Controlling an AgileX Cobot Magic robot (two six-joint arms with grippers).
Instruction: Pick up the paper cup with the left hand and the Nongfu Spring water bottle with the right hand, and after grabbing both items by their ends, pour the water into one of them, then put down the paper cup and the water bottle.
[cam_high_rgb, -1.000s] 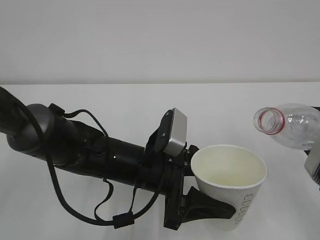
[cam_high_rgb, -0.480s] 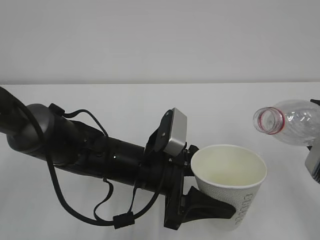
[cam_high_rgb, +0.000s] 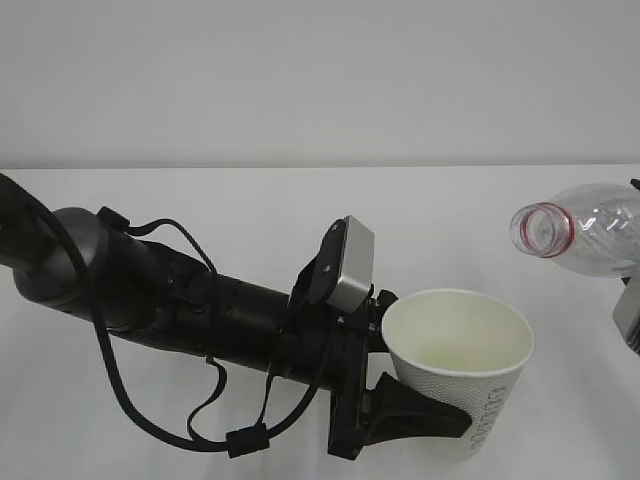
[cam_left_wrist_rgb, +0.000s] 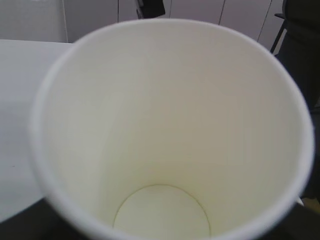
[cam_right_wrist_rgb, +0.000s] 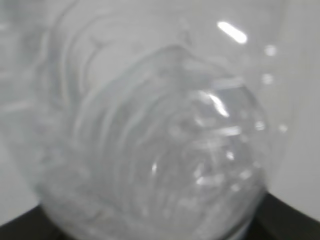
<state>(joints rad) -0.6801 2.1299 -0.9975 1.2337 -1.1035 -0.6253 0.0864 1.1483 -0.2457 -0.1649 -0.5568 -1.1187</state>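
Showing the pour set-up in the exterior view: the left hand (cam_high_rgb: 400, 420) grips the paper cup (cam_high_rgb: 462, 365) around its lower wall, its 2 black fingers (cam_high_rgb: 425, 418) spread to the cup's width and pressed against the side, with the cup upright and its mouth facing up. The Nongfu Spring water bottle (cam_high_rgb: 585, 238) lies tipped nearly level at the right edge of that view, its long axis running left to right and its open, red-ringed mouth pointing left toward the cup. The mouth sits above the cup's rim and off to its right, apart from it, not over the opening. The right hand's fingers are cut off by the frame edge; the right wrist view is filled by the blurred ribbed bottle (cam_right_wrist_rgb: 150, 145), so the bottle is evidently held near its base, though the finger contact itself cannot be seen. No water is visible leaving the mouth, and the left wrist view shows the cup (cam_left_wrist_rgb: 170, 130) dry down to its base. Judged from this, the pour depends on bringing the bottle mouth leftward over the cup's opening, or the cup rightward beneath it.
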